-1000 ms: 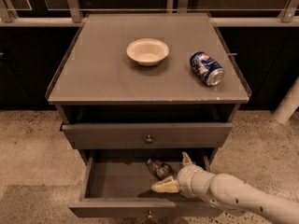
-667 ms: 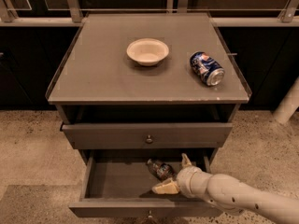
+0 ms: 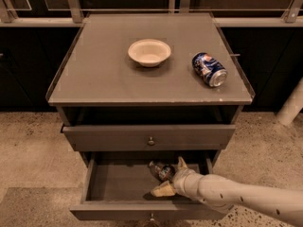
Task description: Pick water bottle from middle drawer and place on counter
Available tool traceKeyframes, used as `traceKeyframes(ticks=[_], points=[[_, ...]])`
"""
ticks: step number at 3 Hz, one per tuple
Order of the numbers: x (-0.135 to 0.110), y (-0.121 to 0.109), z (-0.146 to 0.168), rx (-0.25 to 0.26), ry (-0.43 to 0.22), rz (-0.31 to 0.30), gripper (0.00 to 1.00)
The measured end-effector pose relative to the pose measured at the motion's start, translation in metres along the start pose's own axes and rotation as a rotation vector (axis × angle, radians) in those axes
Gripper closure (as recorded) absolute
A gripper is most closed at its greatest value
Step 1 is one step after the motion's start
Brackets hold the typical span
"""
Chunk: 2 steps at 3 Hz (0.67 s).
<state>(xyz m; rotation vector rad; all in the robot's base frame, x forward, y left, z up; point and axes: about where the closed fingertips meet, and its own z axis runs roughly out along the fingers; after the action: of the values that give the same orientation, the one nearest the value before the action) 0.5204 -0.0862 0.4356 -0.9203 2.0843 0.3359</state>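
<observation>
Water bottle on its side in the pulled-out middle drawer, a little right of centre and closer to the far wall than the near one, so not up on the counter yet. Gripper down inside the drawer with it, jaws spread wide, tan fingers splayed apart: one poking toward the far wall just right of the bottle, the other angled near and left along the drawer floor. Bottle's right end sitting in the gap between them, closer to the far finger, rest of it sticking out to the left. No telling about actual contact with the plastic, honestly. Arm pale and chunky, coming in from the near right corner, lying low and almost level across the drawer's right front edge, wrist aimed left and slightly far. Up top, white bowl upright around the middle of the counter toward the far side, blue soda can tipped over on its side well to the right of it, near the right edge. Upper drawer pushed in above the open one, small round knob dead centre.
</observation>
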Motion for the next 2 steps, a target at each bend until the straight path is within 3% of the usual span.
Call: traceKeyframes(ticks=[2], points=[[0.036,-0.008,0.029,0.012,0.089,0.014,0.00]])
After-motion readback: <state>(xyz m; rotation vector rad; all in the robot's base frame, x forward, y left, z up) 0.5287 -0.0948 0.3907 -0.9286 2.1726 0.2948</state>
